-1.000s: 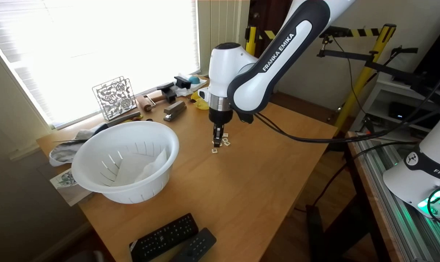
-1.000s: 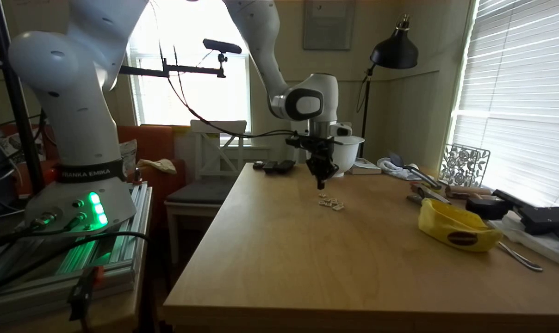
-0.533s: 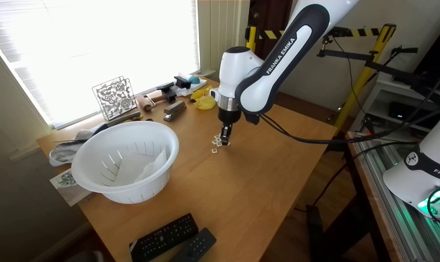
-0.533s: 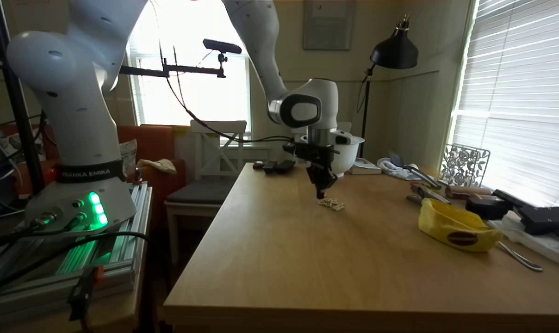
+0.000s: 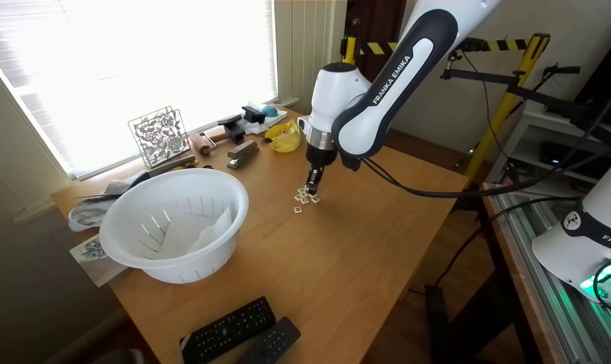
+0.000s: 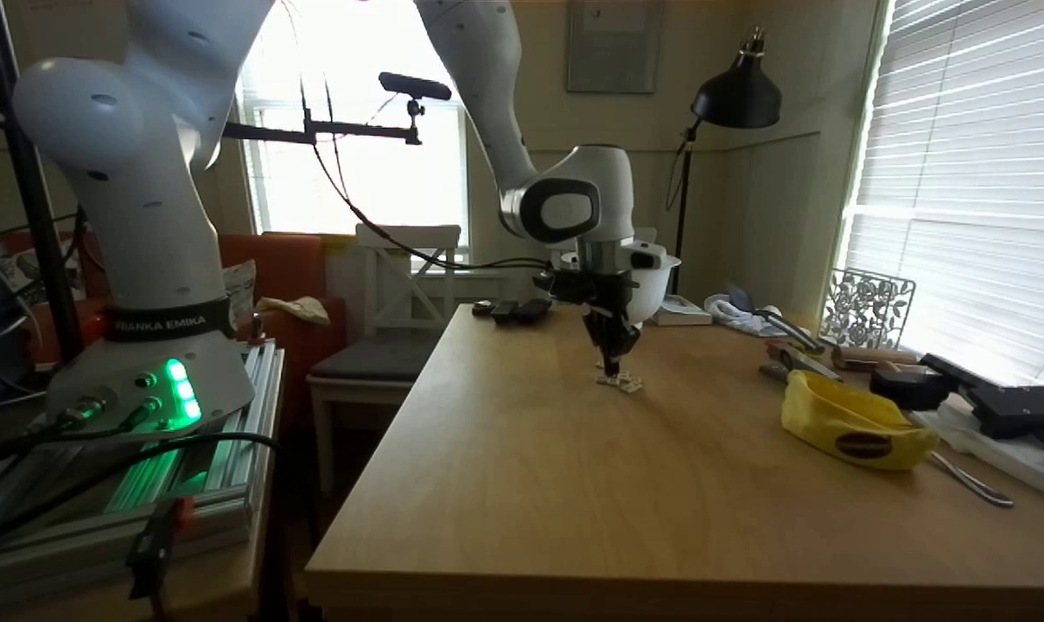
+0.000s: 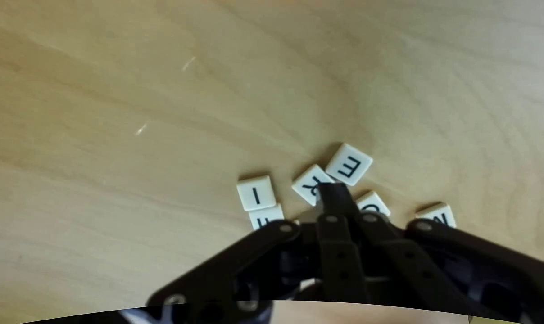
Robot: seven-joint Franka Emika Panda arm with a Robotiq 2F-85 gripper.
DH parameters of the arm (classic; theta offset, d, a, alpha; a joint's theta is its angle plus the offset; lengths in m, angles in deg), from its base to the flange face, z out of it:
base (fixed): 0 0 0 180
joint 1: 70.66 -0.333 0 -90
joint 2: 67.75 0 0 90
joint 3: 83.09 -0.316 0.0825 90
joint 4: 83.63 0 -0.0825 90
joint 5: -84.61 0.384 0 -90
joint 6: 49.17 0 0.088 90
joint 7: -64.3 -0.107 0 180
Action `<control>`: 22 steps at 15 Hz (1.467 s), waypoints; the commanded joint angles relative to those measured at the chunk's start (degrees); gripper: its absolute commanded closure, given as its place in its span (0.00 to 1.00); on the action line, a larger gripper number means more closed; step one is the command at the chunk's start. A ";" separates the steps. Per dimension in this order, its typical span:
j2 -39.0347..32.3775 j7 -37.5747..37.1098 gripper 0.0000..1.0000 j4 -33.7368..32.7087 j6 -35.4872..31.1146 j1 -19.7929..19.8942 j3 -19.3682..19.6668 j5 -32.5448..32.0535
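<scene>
Several white letter tiles lie on the wooden table, grouped under my gripper (image 7: 336, 185). The black jaws are shut, with nothing seen held between them. In the wrist view the fingertips cover part of the R tile (image 7: 306, 183), close by the E tile (image 7: 349, 164); contact cannot be told. A tile with a curved letter (image 7: 374, 203) and an N tile (image 7: 439, 216) show to the right, partly hidden. The I tile (image 7: 256, 194) touches another half-covered tile (image 7: 264, 215) at left. In both exterior views the gripper (image 5: 312, 191) points down at the tiles, its tips (image 6: 611, 370) low over them.
A white slotted basin (image 5: 184, 263) stands on the table, and black remotes (image 5: 229, 328) lie near one end. A stapler (image 5: 243, 153), a yellow pouch (image 6: 850, 423) and a metal rose-patterned holder (image 5: 160, 135) line the window side. Cables (image 5: 437, 194) hang from the arm.
My gripper has come down and shifted sideways over the tile group, away from the basin, then slightly toward the yellow pouch. It stays shut. The tiles appear unmoved.
</scene>
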 commanded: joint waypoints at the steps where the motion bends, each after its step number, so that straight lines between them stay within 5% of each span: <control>1: 1.29 -0.77 1.00 1.29 -1.49 -0.24 -0.17 0.23; 22: -1.77 2.58 1.00 -1.63 -1.17 3.72 -5.84 1.95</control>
